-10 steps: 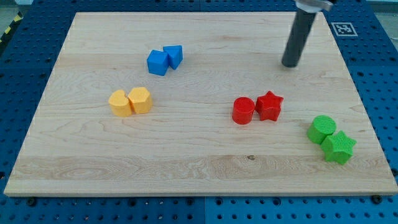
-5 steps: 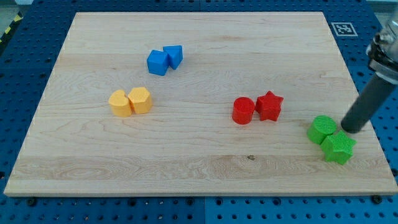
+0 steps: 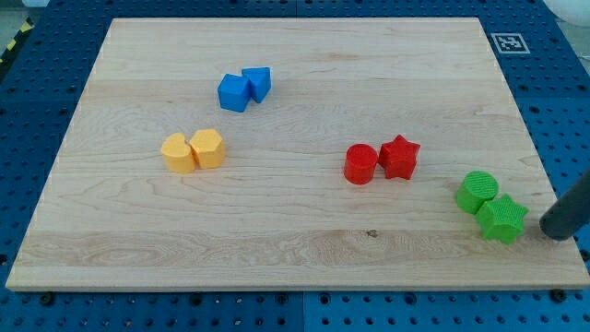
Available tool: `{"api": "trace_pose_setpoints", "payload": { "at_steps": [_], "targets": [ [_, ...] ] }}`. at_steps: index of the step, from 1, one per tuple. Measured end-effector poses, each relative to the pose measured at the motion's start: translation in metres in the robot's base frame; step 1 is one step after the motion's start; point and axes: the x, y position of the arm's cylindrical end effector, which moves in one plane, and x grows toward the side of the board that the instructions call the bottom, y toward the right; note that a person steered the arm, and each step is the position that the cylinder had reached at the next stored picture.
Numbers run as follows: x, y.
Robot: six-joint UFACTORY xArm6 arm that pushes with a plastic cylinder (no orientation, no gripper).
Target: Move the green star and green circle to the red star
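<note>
End effector here is just a bare rod with nothing to clench or release, and my tip (image 3: 556, 234) sits at the right edge of the frame, low down, just beside the green star (image 3: 503, 219) on its right side, with a thin gap between them. It grasps nothing.

Both green pieces lie at the lower right of the desk (image 3: 277, 249). The green circle (image 3: 477, 191) is up and to the left of the green star, touching it. Their goal, the red star (image 3: 399, 156), sits near the middle right of the frame, up and to the left of the green pair, with a red cylinder (image 3: 360, 164) touching its left side.

My tip, the green star and the green circle are roughly in a row pointing up-left, so I judge a push along that line best. Aim through the centre of the green star so that it drives the circle ahead of it. An off-centre contact would likely spin the star and let the circle slip off sideways. Go slowly, and correct if the pair fans apart. Stop once the circle meets the red star, so the red pieces are not shoved away.

The two blue blocks (image 3: 243, 88) and two yellow blocks (image 3: 193, 150) at the upper left are well apart from this path.
</note>
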Motion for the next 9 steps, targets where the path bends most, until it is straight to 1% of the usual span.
{"api": "trace_pose_setpoints", "payload": {
  "at_steps": [1, 2, 3, 5, 6, 8, 9],
  "targets": [
    [0.000, 0.000],
    [0.009, -0.001],
    [0.024, -0.020],
    [0.024, -0.024],
    [0.018, -0.032],
    [-0.015, -0.060],
    [-0.031, -0.063]
  ]
}}
